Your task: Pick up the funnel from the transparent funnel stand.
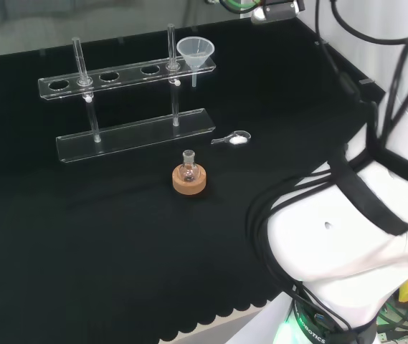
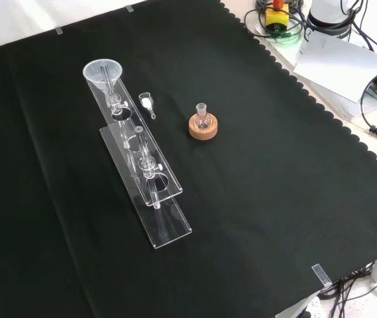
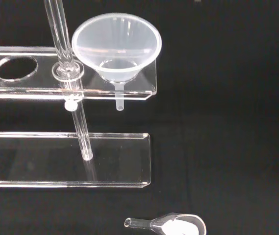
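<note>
A clear plastic funnel [image 1: 196,52] sits in the right end hole of the transparent funnel stand [image 1: 128,107] in the head view, its stem hanging below the upper shelf. In the front view the funnel [image 2: 103,71] is at the stand's [image 2: 155,212] far end. The wrist view looks down on the funnel [image 3: 116,45] from close by, seated in the stand's top shelf [image 3: 12,90] beside one upright rod [image 3: 73,88].
A small round flask [image 1: 188,168] stands on a cork ring [image 1: 189,183] in front of the stand. A clear scoop with white powder [image 1: 234,139] lies right of it in the head view. The arm's white links [image 1: 361,222] stand at that view's right. Cables and papers lie beyond the cloth's scalloped edge [image 2: 321,73].
</note>
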Action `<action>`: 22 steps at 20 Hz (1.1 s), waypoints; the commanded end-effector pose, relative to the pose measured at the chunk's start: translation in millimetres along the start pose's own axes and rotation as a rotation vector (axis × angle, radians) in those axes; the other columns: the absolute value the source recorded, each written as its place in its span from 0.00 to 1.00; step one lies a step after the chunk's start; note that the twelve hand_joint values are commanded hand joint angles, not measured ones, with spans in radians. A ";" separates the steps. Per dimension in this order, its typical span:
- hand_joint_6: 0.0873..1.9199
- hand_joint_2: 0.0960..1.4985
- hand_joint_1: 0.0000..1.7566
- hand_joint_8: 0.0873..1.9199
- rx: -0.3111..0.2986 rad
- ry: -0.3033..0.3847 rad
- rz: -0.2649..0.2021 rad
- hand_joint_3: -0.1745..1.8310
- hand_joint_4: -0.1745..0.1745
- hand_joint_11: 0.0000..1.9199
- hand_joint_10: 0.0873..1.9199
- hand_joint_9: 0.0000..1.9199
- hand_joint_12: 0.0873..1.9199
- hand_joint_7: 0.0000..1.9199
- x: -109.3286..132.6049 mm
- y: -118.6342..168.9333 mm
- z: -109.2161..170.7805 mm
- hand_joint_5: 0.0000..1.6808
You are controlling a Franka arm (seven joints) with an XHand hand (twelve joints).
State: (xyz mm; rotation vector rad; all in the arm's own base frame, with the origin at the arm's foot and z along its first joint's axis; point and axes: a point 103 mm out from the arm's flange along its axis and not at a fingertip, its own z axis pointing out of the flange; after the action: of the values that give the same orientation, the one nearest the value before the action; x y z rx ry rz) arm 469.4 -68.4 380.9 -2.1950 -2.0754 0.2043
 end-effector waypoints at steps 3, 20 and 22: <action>0.00 0.76 0.13 0.22 0.142 -0.011 -0.044 0.19 0.43 0.00 0.30 0.06 0.66 0.01 3.0 49.4 23.8 0.12; 0.00 0.61 0.23 0.10 0.227 -0.016 -0.103 0.16 0.44 0.00 0.32 0.01 0.64 0.00 16.7 89.5 66.8 0.04; 0.00 0.60 0.24 0.09 0.236 -0.007 -0.104 0.16 0.44 0.00 0.33 0.00 0.65 0.00 13.5 93.5 70.8 0.03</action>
State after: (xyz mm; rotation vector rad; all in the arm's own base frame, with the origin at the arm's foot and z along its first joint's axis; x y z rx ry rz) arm 545.5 -58.8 302.8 -1.9627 -2.0610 0.4181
